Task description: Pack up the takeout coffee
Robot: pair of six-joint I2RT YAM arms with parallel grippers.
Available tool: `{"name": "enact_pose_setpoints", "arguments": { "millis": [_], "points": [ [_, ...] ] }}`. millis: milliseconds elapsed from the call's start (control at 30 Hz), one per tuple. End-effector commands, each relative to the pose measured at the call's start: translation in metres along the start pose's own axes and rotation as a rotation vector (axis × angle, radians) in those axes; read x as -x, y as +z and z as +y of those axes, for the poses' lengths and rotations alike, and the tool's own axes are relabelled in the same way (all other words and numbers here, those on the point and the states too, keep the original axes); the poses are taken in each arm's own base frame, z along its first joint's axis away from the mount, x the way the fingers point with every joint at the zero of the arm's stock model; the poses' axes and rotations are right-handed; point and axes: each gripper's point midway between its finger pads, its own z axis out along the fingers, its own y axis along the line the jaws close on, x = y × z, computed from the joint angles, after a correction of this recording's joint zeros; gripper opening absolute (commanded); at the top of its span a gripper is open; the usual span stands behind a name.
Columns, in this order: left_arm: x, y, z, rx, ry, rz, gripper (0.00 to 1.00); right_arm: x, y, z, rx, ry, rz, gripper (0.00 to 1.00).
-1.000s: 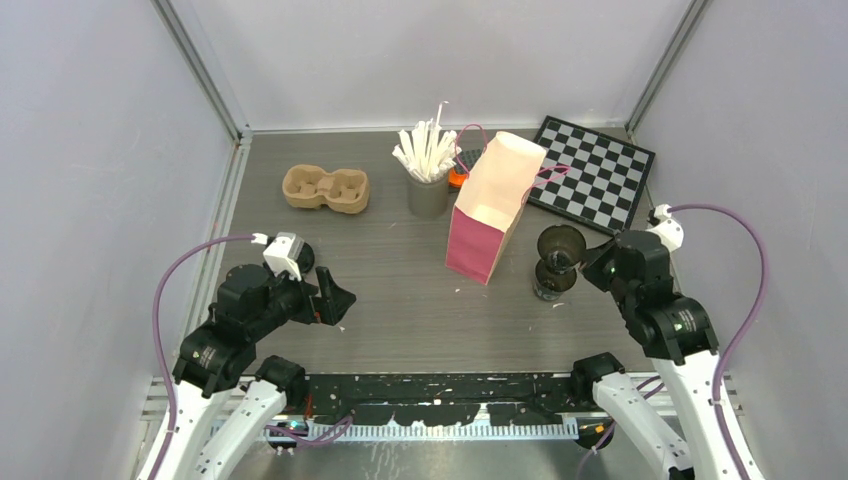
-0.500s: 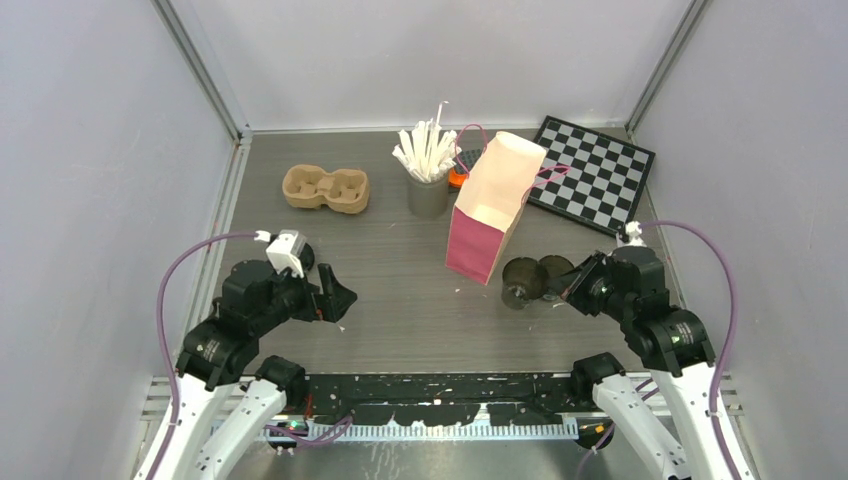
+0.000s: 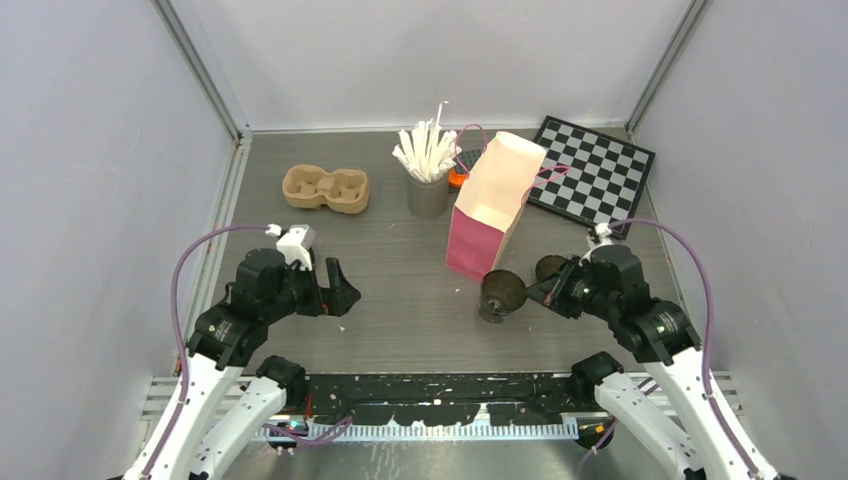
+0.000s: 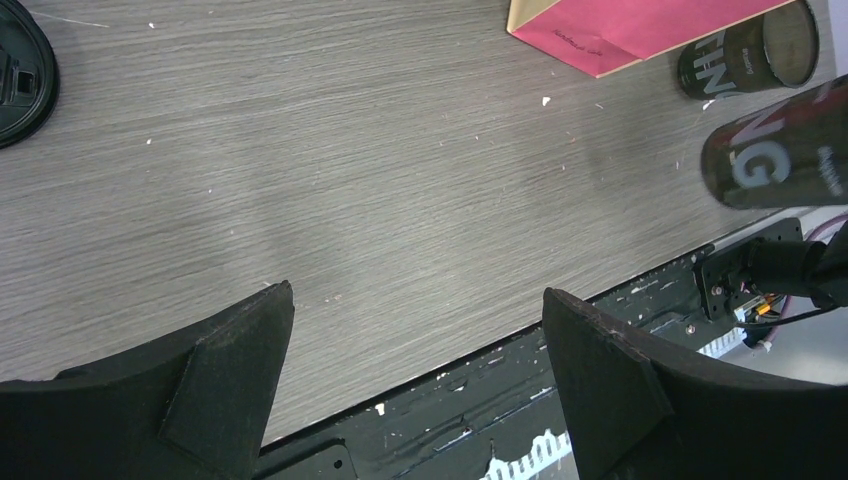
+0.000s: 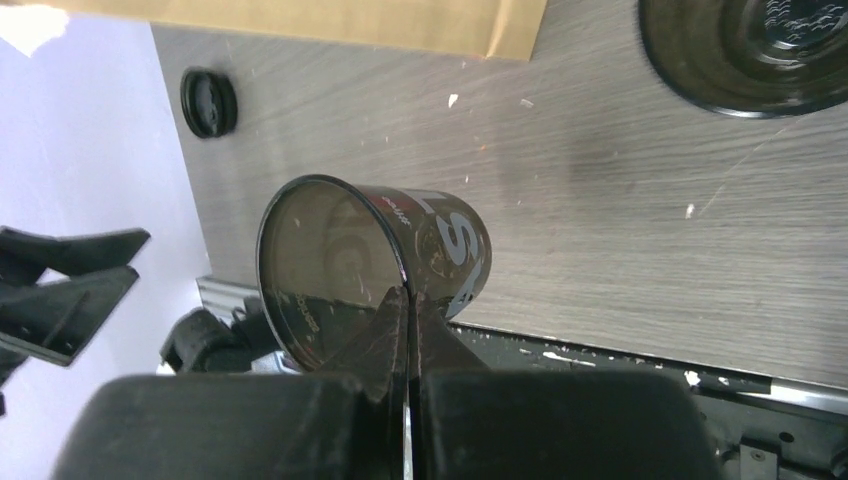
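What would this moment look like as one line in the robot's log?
right gripper: shut on rim of lidless cup, near pink bag | left gripper: open, empty | second cup: on table, unpacked

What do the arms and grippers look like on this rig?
Left arm and right arm: white lower links, black joint housings. Each wrist has a looping purple cable ending in a white plug. Left gripper and right gripper are black, with matte wedge-shaped fingers. Small red markings on both grippers that I can see.

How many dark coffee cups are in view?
2. The right hand grips one cup by its rim; the other cup stands near the pink bag, which might hide more.
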Motion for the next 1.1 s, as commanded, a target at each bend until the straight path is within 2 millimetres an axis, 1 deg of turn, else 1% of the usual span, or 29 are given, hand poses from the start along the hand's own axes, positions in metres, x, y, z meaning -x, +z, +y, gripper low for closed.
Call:
{"name": "enact_pose_setpoints", "arguments": {
  "millis": [0,167,233,267,300,333,433,500,667,833,1067],
  "points": [
    [0.013,0.000,-0.006,-0.023,0.008,-0.052,0.97,-0.014,0.023,0.015,0.035,-0.044,0.044,0.01],
    [0.013,-0.001,-0.003,-0.003,0.003,-0.054,0.97,-0.042,0.059,0.044,0.052,-0.154,0.046,0.00],
    [0.013,-0.002,-0.001,0.007,0.003,-0.058,0.97,-0.060,0.069,0.063,0.070,-0.222,0.060,0.01],
    [0.013,-0.002,0.000,0.010,0.002,-0.059,0.97,-0.061,0.074,0.071,0.074,-0.242,0.043,0.00],
    [0.013,-0.003,0.000,0.013,0.002,-0.061,0.97,-0.068,0.078,0.080,0.085,-0.270,0.049,0.00],
    [0.013,-0.003,0.001,0.015,0.002,-0.063,0.97,-0.071,0.083,0.086,0.091,-0.280,0.049,0.01],
    [0.013,-0.002,0.001,0.016,0.002,-0.065,0.96,-0.080,0.101,0.095,0.104,-0.269,0.060,0.00],
    [0.013,-0.002,0.002,0.019,0.001,-0.060,0.96,-0.088,0.115,0.096,0.104,-0.263,0.076,0.00],
    [0.013,-0.003,0.001,0.016,0.003,-0.066,0.96,-0.100,0.133,0.091,0.093,-0.254,0.101,0.00],
    [0.012,-0.002,0.001,0.014,0.003,-0.059,0.96,-0.104,0.138,0.088,0.079,-0.272,0.087,0.01],
    [0.011,0.000,0.001,0.014,0.000,-0.048,0.95,-0.105,0.140,0.072,0.017,-0.273,0.084,0.02]
  ]
}}
